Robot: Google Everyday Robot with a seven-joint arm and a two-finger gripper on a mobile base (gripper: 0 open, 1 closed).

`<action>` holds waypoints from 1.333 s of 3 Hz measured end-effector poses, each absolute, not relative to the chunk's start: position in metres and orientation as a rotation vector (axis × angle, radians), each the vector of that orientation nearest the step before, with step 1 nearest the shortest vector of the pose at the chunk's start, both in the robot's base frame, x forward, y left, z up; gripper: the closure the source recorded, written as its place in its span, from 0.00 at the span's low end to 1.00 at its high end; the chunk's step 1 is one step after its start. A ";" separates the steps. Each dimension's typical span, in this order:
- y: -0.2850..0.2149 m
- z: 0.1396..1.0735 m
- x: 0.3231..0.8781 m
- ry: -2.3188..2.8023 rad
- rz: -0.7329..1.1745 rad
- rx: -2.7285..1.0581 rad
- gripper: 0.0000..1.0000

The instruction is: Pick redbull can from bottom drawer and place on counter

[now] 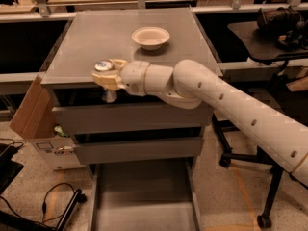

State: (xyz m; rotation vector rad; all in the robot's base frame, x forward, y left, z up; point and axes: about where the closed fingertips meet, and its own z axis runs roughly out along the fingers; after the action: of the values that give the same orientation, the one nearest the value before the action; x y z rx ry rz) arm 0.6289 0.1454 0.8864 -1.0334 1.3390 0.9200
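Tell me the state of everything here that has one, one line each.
tool: shut on the redbull can, at the front-left edge of the counter.
redbull can: upright, held, not yet on the counter.
bottom drawer: pulled open, nothing visible inside.
top drawer: shut.
middle drawer: shut.
white bowl: upright on the counter.

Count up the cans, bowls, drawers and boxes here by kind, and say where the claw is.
Cans: 1, the redbull can, held by the claw at the counter front edge.
Bowls: 1, the white bowl on the counter.
Drawers: 3, the bottom drawer pulled out.
Boxes: 1, the cardboard box.
Total: 6.
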 end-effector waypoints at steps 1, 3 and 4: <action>0.165 0.953 0.646 1.297 0.901 -1.039 1.00; 0.192 1.028 0.722 1.259 0.878 -1.010 1.00; 0.195 1.023 0.767 1.283 0.862 -0.995 1.00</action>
State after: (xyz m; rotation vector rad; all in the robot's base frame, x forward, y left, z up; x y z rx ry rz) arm 0.7669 0.1954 1.0230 -0.9953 1.2827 0.8624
